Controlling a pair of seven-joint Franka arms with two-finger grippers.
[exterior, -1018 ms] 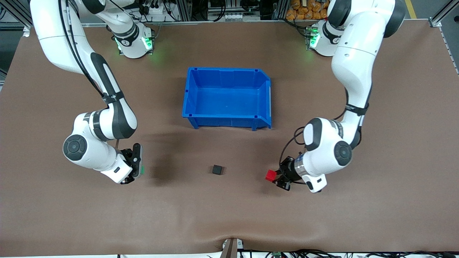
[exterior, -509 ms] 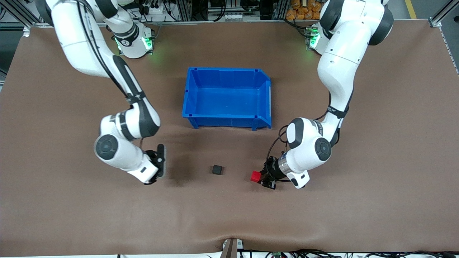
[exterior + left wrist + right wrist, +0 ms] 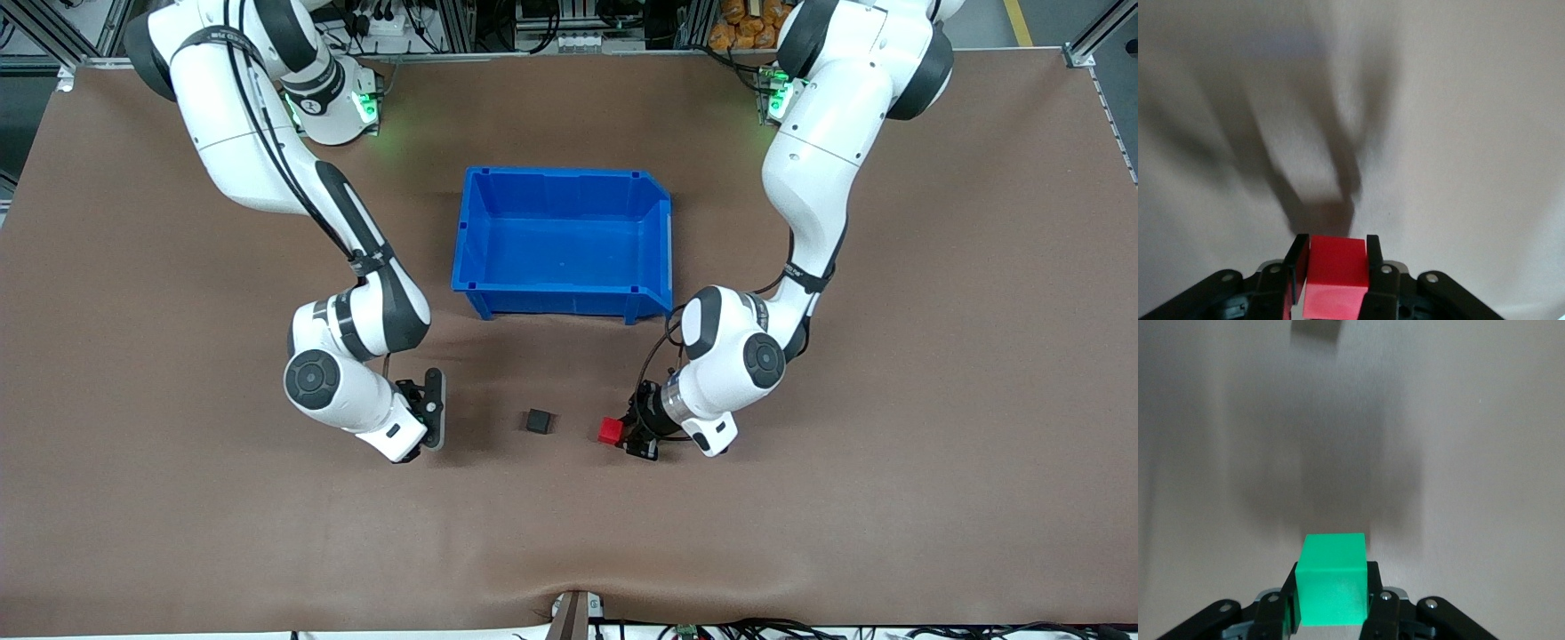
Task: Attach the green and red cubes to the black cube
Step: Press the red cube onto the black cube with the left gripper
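Flanking the black cube [image 3: 538,420] on open worktop [image 3: 800,533], we see the left hand [image 3: 622,436] clenching the red cube [image 3: 610,430] and the right hand [image 3: 433,409] clenching the green cube [image 3: 1333,579], each apart from it.

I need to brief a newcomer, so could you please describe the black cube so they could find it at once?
Start at the blue bin mid-table. Nearer the front camera than it, the black cube sits alone on the brown mat. The red cube beside it is gripped in the left end effector.
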